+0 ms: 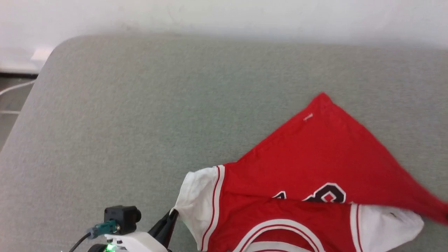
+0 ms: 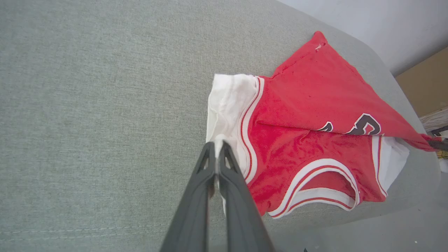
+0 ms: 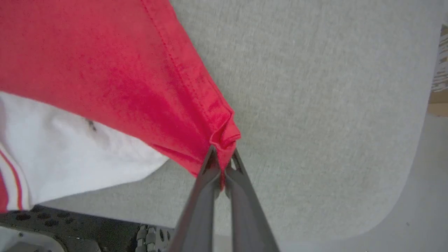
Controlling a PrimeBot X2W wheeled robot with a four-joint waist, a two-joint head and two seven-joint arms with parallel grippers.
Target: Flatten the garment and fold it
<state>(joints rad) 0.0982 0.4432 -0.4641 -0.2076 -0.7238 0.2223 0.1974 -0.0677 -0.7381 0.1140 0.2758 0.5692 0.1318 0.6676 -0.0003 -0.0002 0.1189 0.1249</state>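
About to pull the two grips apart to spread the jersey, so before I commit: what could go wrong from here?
1. Both grips are thin tip pinches: the left gripper on the edge of the white sleeve, the right gripper on the red hem corner. Either could slip under tension.
2. The collar lies close to the near edge of the table, so the garment might slide off.

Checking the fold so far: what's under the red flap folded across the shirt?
The white sleeve pokes out from under the flap, on the grey cushion. How far it runs beneath is covered.
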